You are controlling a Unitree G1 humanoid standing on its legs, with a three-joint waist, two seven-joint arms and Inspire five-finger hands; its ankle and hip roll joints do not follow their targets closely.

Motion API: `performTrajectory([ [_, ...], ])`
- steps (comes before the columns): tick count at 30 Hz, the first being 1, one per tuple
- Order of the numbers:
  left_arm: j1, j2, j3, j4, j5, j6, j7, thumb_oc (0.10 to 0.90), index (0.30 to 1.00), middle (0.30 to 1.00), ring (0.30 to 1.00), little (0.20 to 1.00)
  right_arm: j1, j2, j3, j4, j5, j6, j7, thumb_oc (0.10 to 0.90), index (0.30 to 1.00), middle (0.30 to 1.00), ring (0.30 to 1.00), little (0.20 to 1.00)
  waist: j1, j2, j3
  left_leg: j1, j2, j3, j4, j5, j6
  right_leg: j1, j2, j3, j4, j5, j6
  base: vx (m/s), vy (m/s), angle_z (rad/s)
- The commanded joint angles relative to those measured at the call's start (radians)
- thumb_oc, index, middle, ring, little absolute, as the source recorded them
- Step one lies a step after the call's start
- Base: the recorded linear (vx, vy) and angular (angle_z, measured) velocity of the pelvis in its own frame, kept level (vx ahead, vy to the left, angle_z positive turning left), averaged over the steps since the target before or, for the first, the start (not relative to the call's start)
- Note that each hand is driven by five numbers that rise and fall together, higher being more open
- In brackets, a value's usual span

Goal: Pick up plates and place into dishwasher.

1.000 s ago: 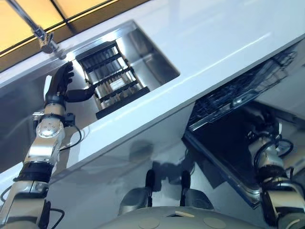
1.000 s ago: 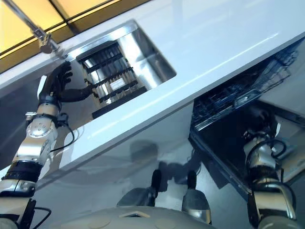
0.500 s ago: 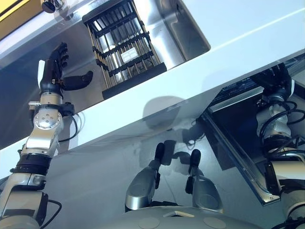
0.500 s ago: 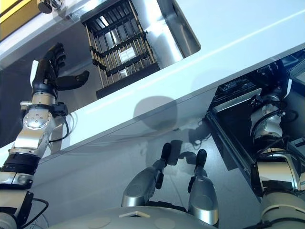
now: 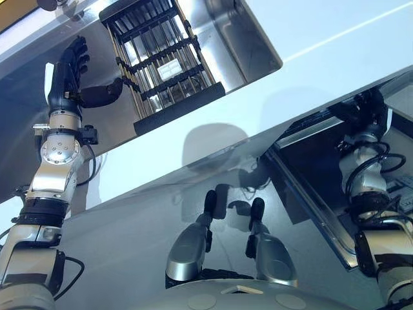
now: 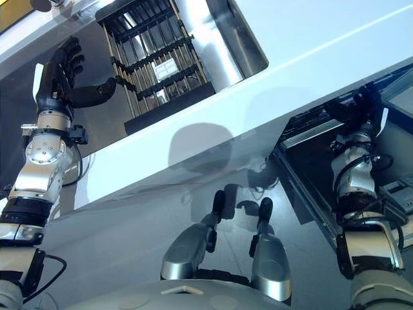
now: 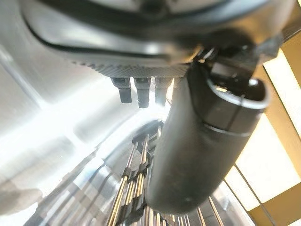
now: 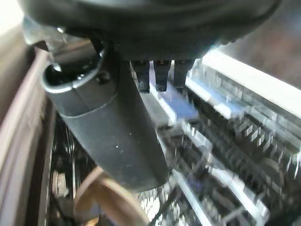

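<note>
Left eye view. The left hand (image 5: 68,81) is raised at the far left over a steel sink (image 5: 251,45), its fingers straight and spread, its thumb stretched out toward a black dish rack (image 5: 161,64) that stands in the sink. The thumb tip lies just beside the rack's left edge; whether it touches cannot be told. The hand holds nothing. A white counter (image 5: 335,39) runs across the scene, near and right of the sink. At the right, below the counter's edge, the right hand (image 5: 369,110) reaches into the open dishwasher (image 5: 310,187); whether its fingers are apart or together cannot be told here.

Right eye view. The same layout appears: the left hand (image 6: 57,74), spread and empty, beside the dish rack (image 6: 155,58), and the right hand (image 6: 361,113) at the dishwasher's mouth.

Left wrist view. The thumb (image 7: 197,155) extends straight out over the rack's metal bars (image 7: 136,197); the fingertips (image 7: 138,92) show in a row beside it, uncurled, nothing between them and the thumb.

Right wrist view. The thumb (image 8: 108,132) points out straight, the fingertips (image 8: 162,75) lie in a row, apart from it and empty. Beyond them lies the dishwasher's wire basket (image 8: 235,155), blurred. A rounded pale rim, possibly a plate (image 8: 110,202), shows in the basket under the thumb; it cannot be identified with certainty.
</note>
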Motion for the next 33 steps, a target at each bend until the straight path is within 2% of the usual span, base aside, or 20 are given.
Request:
performTrajectory([
  [1, -0.004, 0.058, 0.104, -0.09, -0.042, -0.089, -0.012, 0.8, 0.9, 0.9, 0.9, 0.9, 0.07, -0.043, -0.067, -0.144, -0.073, -0.116, -0.095, 0.8, 0.9, 0.9, 0.9, 0.9, -0.076, -0.075, -0.132, 0.024, -0.099, 0.047, 0.068, -0.119, 0.06, 0.0, -0.038, 0.075, 0.143, -0.098, 0.031, 0.01, 0.032, -0.4],
  [6, 0.023, 0.032, 0.132, -0.082, -0.067, -0.087, -0.056, 0.8, 0.9, 0.9, 0.9, 0.9, 0.174, -0.028, -0.153, -0.221, -0.076, -0.166, -0.119, 0.8, 0.9, 0.9, 0.9, 0.9, -0.11, -0.089, -0.156, 0.036, -0.1, 0.095, 0.107, -0.152, 0.065, 0.02, -0.032, 0.115, 0.118, -0.082, 0.043, 0.0, 0.006, -0.37],
  [9, 0.026, 0.035, 0.141, -0.054, -0.069, -0.083, -0.064, 0.8, 0.9, 0.9, 0.9, 0.9, 0.213, -0.015, -0.19, -0.244, -0.048, -0.17, -0.11, 0.8, 0.9, 0.9, 0.9, 0.9, -0.126, -0.092, -0.178, 0.043, -0.1, 0.122, 0.128, -0.169, 0.065, 0.034, -0.03, 0.13, 0.102, -0.075, 0.049, 0.03, 0.012, -0.35],
  [13, 0.023, 0.047, 0.15, -0.007, -0.094, -0.097, -0.08, 0.8, 0.9, 0.9, 0.9, 0.9, 0.25, -0.009, -0.217, -0.215, -0.027, -0.153, -0.083, 0.8, 0.9, 0.9, 0.9, 0.9, -0.14, -0.094, -0.207, 0.058, -0.099, 0.147, 0.14, -0.183, 0.062, 0.053, -0.029, 0.146, 0.084, -0.066, 0.056, 0.07, 0.01, -0.32],
  [18, 0.028, 0.041, 0.166, 0.021, -0.104, -0.125, -0.089, 0.8, 0.9, 0.9, 0.9, 0.9, 0.291, 0.005, -0.239, -0.126, 0.054, -0.092, -0.018, 0.8, 0.9, 0.9, 0.9, 0.9, -0.15, -0.098, -0.242, 0.079, -0.096, 0.177, 0.157, -0.202, 0.061, 0.074, -0.031, 0.155, 0.076, -0.066, 0.06, 0.09, -0.022, -0.23],
  [20, 0.034, 0.032, 0.168, 0.012, -0.096, -0.137, -0.081, 0.8, 0.9, 0.9, 0.9, 0.9, 0.303, 0.009, -0.236, -0.102, 0.056, -0.082, -0.03, 0.8, 0.9, 0.9, 0.9, 0.9, -0.15, -0.098, -0.245, 0.08, -0.094, 0.183, 0.17, -0.209, 0.062, 0.076, -0.032, 0.155, 0.091, -0.075, 0.059, 0.08, -0.045, -0.23],
  [23, 0.041, 0.01, 0.167, 0.009, -0.096, -0.172, -0.079, 0.8, 0.9, 0.9, 0.9, 0.9, 0.316, 0.019, -0.231, -0.04, 0.034, -0.081, -0.088, 0.8, 0.9, 0.9, 0.9, 0.9, -0.148, -0.098, -0.244, 0.078, -0.088, 0.19, 0.202, -0.222, 0.063, 0.075, -0.034, 0.151, 0.129, -0.095, 0.056, 0.1, -0.069, -0.16],
  [27, 0.055, -0.012, 0.167, -0.01, -0.083, -0.173, -0.073, 0.8, 0.9, 0.9, 0.9, 0.9, 0.33, 0.029, -0.243, 0.034, 0.044, -0.089, -0.128, 0.8, 0.9, 0.9, 0.9, 0.9, -0.144, -0.095, -0.229, 0.067, -0.085, 0.187, 0.243, -0.234, 0.064, 0.067, -0.035, 0.142, 0.173, -0.118, 0.049, 0.06, -0.067, -0.02],
  [31, 0.051, -0.023, 0.165, -0.004, -0.092, -0.171, -0.049, 0.8, 0.9, 0.9, 0.9, 0.9, 0.315, 0.044, -0.281, 0.139, 0.156, -0.137, -0.188, 0.8, 0.9, 0.9, 0.9, 0.9, -0.139, -0.085, -0.196, 0.029, -0.082, 0.185, 0.303, -0.254, 0.066, 0.034, -0.037, 0.124, 0.238, -0.152, 0.035, 0.01, -0.08, 0.03],
  [33, 0.031, -0.029, 0.157, 0.023, -0.102, -0.197, -0.035, 0.8, 0.9, 0.9, 0.9, 0.9, 0.286, 0.044, -0.313, 0.191, 0.228, -0.179, -0.26, 0.8, 0.9, 0.9, 0.9, 0.9, -0.139, -0.074, -0.163, -0.015, -0.081, 0.187, 0.35, -0.265, 0.067, -0.007, -0.041, 0.112, 0.287, -0.172, 0.023, -0.12, -0.065, 0.04],
])
